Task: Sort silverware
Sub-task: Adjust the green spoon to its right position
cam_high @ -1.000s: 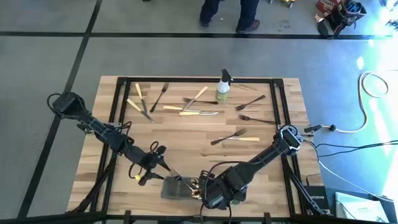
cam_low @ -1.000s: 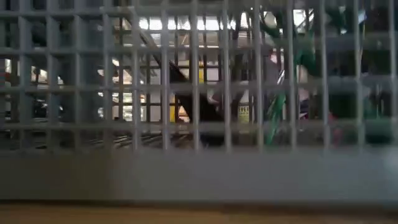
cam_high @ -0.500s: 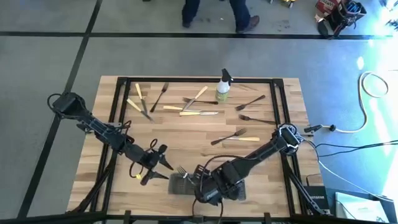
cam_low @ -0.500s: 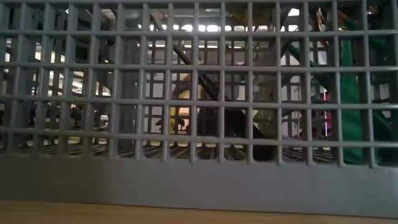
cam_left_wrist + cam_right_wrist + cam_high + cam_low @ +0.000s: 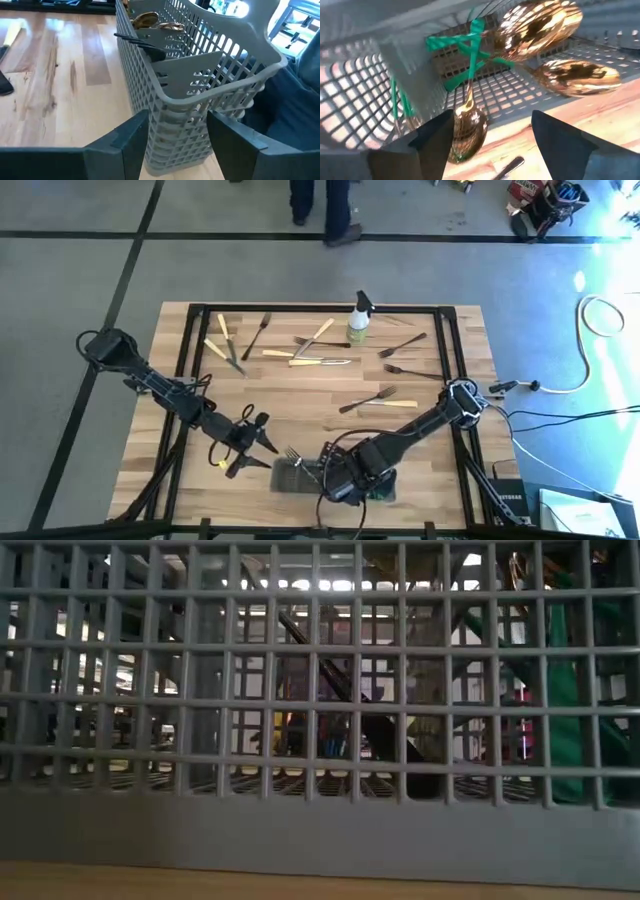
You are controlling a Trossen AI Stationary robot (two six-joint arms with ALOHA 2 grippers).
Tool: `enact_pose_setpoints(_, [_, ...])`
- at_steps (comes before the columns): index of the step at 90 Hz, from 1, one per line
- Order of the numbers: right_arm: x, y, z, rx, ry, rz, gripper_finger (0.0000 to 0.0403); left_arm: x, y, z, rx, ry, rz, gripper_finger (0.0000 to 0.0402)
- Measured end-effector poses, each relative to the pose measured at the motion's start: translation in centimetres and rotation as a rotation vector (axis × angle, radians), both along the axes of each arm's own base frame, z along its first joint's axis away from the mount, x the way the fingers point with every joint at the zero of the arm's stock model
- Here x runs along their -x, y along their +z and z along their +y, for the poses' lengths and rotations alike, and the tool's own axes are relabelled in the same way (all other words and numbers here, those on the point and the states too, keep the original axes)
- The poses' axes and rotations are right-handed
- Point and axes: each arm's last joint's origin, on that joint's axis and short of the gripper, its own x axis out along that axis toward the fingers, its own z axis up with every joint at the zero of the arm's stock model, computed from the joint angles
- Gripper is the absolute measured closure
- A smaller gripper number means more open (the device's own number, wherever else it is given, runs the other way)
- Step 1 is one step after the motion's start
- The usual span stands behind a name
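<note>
At six o'clock, your parted right gripper [image 5: 490,145] faces slick, stiff gold spoons [image 5: 540,25]; grasp handles. Left gripper [image 5: 175,145] is just left of caddy [image 5: 200,75], parted.

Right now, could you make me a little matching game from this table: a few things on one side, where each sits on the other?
Things:
1. spray bottle
2. grey caddy
3. left gripper
4. gold spoons

Places:
A. lying inside the mesh basket
B. near edge of the table, between the two arms
C. far edge, standing upright
D. just left of the basket, fingers apart

Pairs: 1-C, 2-B, 3-D, 4-A
</note>
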Motion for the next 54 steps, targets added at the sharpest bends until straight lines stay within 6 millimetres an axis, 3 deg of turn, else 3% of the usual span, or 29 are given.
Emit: enact_pose_setpoints(54, [-1.1,-0.7,0.2,0.08,0.081,-0.1,0.0153,0.0,-0.1,0.0,-0.008,-0.003,0.001,0.0215])
